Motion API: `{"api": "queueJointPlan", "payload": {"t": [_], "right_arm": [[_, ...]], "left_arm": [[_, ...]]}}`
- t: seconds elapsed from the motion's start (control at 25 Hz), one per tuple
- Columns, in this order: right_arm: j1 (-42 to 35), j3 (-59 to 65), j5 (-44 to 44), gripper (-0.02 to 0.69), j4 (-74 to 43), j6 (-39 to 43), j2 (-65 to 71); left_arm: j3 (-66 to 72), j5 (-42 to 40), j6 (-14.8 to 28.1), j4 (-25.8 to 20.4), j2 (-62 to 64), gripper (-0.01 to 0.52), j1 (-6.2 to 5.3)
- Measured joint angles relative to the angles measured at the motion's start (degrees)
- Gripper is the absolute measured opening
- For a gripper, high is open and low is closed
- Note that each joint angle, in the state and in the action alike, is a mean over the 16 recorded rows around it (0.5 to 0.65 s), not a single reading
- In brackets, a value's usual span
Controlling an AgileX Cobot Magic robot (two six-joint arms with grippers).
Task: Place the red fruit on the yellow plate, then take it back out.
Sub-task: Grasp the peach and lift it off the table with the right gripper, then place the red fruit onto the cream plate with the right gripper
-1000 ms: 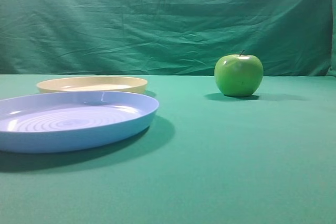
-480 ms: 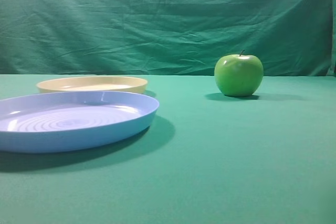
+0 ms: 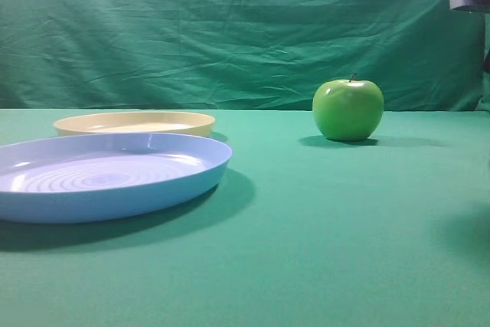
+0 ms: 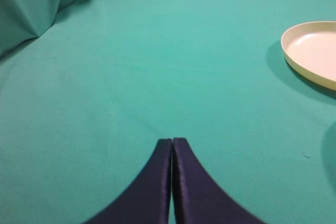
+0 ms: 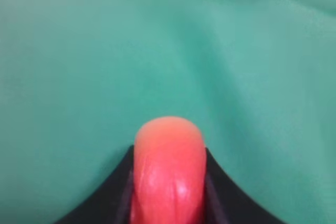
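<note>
Left gripper [image 4: 172,148]: two dark navy fingers [image 4: 152,182] with smooth, slightly glossy surfaces, each widening in a curve toward the base. Right gripper [image 5: 169,153]: matte black fingers [image 5: 113,192] of matching flared profile. No markings or screws visible.

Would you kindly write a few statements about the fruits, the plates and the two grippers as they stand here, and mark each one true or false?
1. The right gripper is closed on the red fruit. True.
2. The yellow plate already holds a fruit. False: it is bare in both views that show it.
3. The left gripper has its fingers pressed together with nothing between them. True.
4. The green apple lies in the blue plate. False: it stands on the green cloth, well to the right of both plates.
5. The blue plate sits nearer the exterior camera than the yellow plate. True.
</note>
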Motion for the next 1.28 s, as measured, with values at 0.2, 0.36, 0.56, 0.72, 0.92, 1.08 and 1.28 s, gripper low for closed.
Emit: {"api": "queueJointPlan", "payload": {"t": [0.2, 0.36, 0.56, 0.72, 0.92, 1.08, 1.28], "right_arm": [[1.23, -11.42, 4.53, 0.197, 0.46, -1.02, 1.56], [3.67, -21.21, 6.71, 0.190, 0.84, -2.37, 4.71], [8.52, -33.19, 8.28, 0.185, 1.41, -4.67, 11.46], [13.07, -42.17, 8.86, 0.185, 1.72, -6.59, 18.80], [18.13, -51.55, 7.48, 0.185, 2.16, -8.61, 28.62], [20.98, -56.78, 4.75, 0.185, 2.76, -9.79, 35.52], [22.97, -60.42, 0.63, 0.193, 4.58, -11.65, 41.79]], "left_arm": [[0.00, 0.00, 0.00, 0.00, 0.00, 0.000, 0.00], [0.00, 0.00, 0.00, 0.00, 0.00, 0.000, 0.00], [0.00, 0.00, 0.00, 0.00, 0.00, 0.000, 0.00], [0.00, 0.00, -0.03, 0.00, 0.00, 0.000, 0.00], [0.00, 0.00, -0.06, 0.00, 0.00, 0.000, 0.00], [0.00, 0.00, -0.09, 0.00, 0.00, 0.000, 0.00], [0.00, 0.00, -0.11, 0.00, 0.00, 0.000, 0.00]]}}
